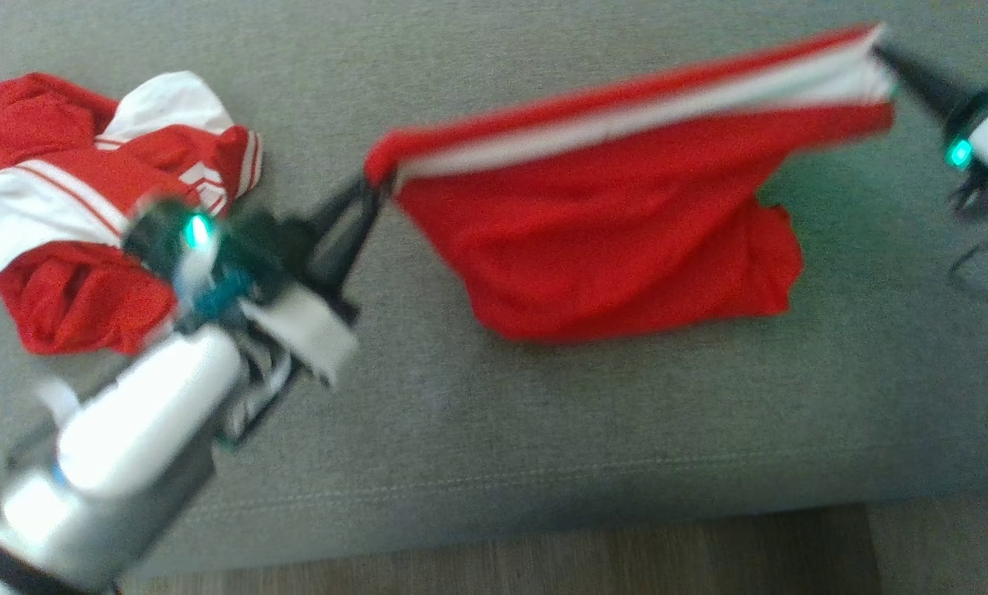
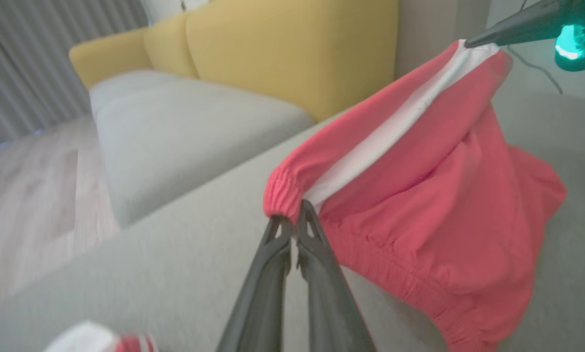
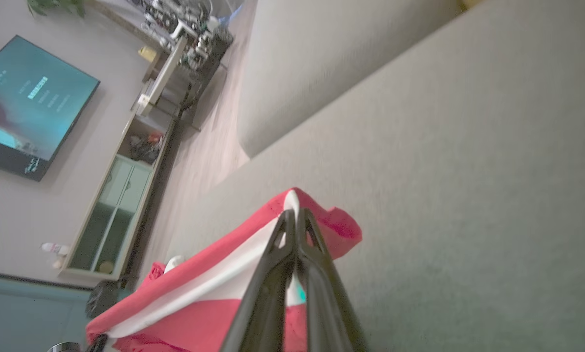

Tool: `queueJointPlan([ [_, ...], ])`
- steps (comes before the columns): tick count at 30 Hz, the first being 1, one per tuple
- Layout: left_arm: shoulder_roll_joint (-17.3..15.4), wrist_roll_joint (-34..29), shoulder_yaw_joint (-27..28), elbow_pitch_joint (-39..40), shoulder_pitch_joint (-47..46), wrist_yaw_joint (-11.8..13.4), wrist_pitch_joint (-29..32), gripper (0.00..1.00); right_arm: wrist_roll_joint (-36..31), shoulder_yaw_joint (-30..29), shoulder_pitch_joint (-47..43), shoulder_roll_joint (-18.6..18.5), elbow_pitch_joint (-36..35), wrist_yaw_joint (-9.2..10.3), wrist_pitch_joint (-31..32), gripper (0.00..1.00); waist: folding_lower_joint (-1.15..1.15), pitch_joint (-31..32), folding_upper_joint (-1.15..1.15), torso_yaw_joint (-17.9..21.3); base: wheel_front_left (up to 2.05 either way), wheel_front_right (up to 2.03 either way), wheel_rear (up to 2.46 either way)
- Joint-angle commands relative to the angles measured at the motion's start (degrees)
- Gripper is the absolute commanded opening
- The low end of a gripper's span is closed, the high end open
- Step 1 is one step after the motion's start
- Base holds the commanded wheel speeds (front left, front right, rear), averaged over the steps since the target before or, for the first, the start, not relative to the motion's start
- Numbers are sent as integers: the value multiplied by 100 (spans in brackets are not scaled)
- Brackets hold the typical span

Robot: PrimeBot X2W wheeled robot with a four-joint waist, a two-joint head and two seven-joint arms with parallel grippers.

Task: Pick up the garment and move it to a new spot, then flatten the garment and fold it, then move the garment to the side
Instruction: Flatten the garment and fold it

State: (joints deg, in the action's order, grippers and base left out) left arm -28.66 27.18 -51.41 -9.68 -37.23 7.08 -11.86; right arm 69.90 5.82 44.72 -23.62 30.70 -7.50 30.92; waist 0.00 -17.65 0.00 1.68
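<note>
The garment [image 1: 626, 248] is a pair of red shorts with a white side stripe, stretched in the air between my two grippers above the grey cushion [image 1: 543, 430]. My left gripper [image 1: 376, 192] is shut on the elastic waistband corner [image 2: 280, 195]. At the upper right of the head view, my right gripper [image 1: 884, 54] is shut on the other end of the striped edge [image 3: 292, 200]. The red cloth hangs down from that taut edge, its lower part resting on the cushion. In the left wrist view the right gripper [image 2: 471, 43] pinches the far end.
A crumpled red and white garment [image 1: 81, 207] lies on the cushion at the far left, behind my left forearm. The cushion's front edge and wooden floor [image 1: 543, 562] run along the bottom. A yellow sofa [image 2: 273, 54] stands beyond; a television [image 3: 28, 107] and cabinet sit aside.
</note>
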Motion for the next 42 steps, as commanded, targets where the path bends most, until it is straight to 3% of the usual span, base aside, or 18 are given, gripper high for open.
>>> queueJointPlan([
  [1,-195,-64,320,105,-574,-33,-85,0,-68,-11,321,-178,-258,1,-142,0,0,12,0,67,0,0,0],
  [7,6,-514,679,-561,-2585,-427,-192,0,-694,10,1628,-149,-27,1,-1438,0,0,-335,0,348,0,0,0],
  [11,270,-1022,928,-1093,-3938,-395,-296,0,-1063,51,2659,-52,243,1,-2430,0,0,-657,0,506,0,0,0],
  [15,449,-1645,953,-901,-4509,-407,-310,0,-1115,203,3143,-70,281,1,-3024,0,0,-878,0,560,0,0,0],
  [22,453,-1628,574,-888,-2970,-950,-313,0,-1074,1144,1836,-222,327,1,-2695,0,0,-730,0,624,0,0,0],
  [29,386,-1402,450,-953,-926,-1121,-313,0,-1050,1916,121,-349,260,1,-2403,0,0,-447,0,722,0,0,0],
  [33,422,-928,565,-950,172,-1253,-313,0,-977,1958,-704,-525,112,1,-2421,0,0,-179,0,721,0,0,0],
  [37,449,-830,610,-792,777,-1270,-313,0,-786,1793,-1381,-682,-179,1,-2496,0,0,47,0,665,0,0,0],
  [42,390,-751,749,-304,1696,-1156,-313,0,-420,1340,-2659,-1089,-1094,1,-2609,0,0,388,0,573,0,0,0],
])
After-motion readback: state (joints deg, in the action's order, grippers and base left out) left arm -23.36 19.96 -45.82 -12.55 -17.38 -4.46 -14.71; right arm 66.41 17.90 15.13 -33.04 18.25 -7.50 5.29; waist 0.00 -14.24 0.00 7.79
